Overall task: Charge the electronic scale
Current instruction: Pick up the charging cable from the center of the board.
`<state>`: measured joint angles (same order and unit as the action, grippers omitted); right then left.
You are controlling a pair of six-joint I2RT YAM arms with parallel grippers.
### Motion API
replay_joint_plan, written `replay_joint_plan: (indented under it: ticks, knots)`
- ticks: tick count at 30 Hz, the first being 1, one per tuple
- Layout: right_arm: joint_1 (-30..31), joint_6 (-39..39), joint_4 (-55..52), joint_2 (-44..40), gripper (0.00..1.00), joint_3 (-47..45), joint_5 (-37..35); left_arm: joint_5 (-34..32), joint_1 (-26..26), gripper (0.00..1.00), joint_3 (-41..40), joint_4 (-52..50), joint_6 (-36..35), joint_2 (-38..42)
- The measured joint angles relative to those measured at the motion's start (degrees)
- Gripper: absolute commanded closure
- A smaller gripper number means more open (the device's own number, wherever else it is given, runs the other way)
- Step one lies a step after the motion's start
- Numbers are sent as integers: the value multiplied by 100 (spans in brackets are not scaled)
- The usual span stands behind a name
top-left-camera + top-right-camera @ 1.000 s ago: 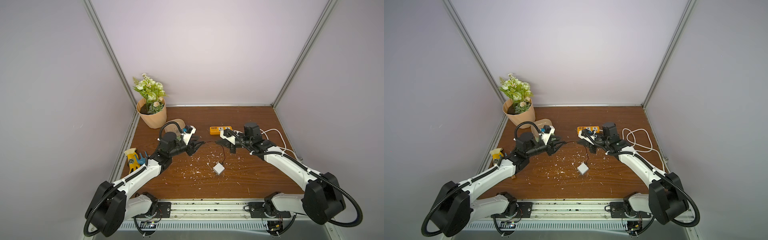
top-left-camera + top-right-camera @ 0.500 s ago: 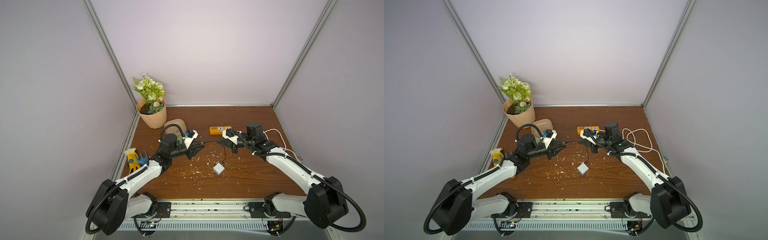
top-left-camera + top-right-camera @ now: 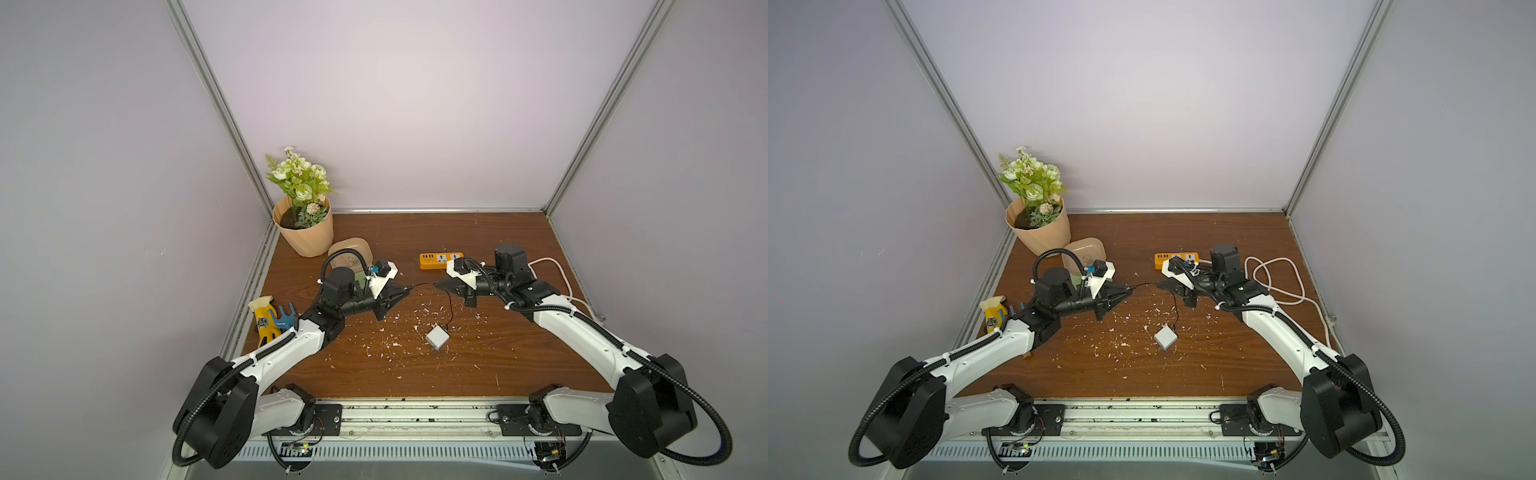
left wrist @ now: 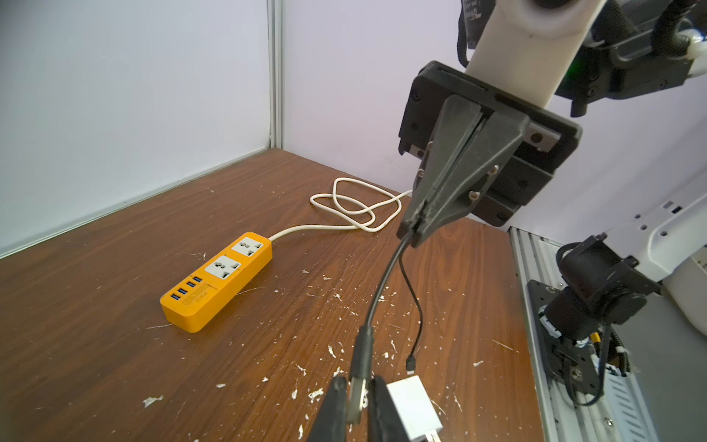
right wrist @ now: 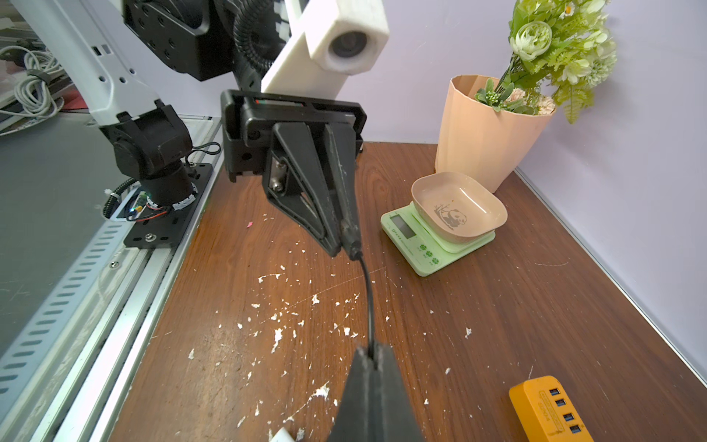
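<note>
Since a second ago: the left gripper (image 4: pixel 358 382) has shifted only slightly, toward the front of the table. Its jaws have narrowed from part-open to a pinch on the larger plug end of the black cable (image 4: pixel 362 352). The right gripper is clamped tight on the same cable further along, and the short run between the two hangs above the table (image 3: pixel 457 374). The cable's small free connector ends just beside the white cube charger (image 4: pixel 415 405); contact cannot be told.

Writing: small print beside the USB ports of the orange power strip (image 4: pixel 216 281), and beside the LCD of the electronic scale (image 5: pixel 436 252). Both are too small to read. Panda drawing inside the scale's beige tray.

Counts:
- 1 scale, 3 green buttons
- 1 strip, 2 sockets, 4 blue USB ports
- 1 charger
- 1 black cable
- 1 flower pot (image 5: pixel 482 137)

Scale position: on the table just beside the flower pot at back left. It is partly behind the left arm in both top views and well apart from the strip.
</note>
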<state>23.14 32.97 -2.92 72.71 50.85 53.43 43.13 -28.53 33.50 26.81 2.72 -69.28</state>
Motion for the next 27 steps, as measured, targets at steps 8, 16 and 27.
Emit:
replay_joint_plan:
  ticks: [8,16,27]
  knots:
    - [-15,11,-22,-2,86,-2,92,142,-17,94,0,-2,-26,70]
    - [-39,-94,179,-61,61,-87,431,474,-52,92,129,-26,-22,111]
    - [249,-343,579,9,63,-195,835,752,-267,92,535,-44,-15,-74]
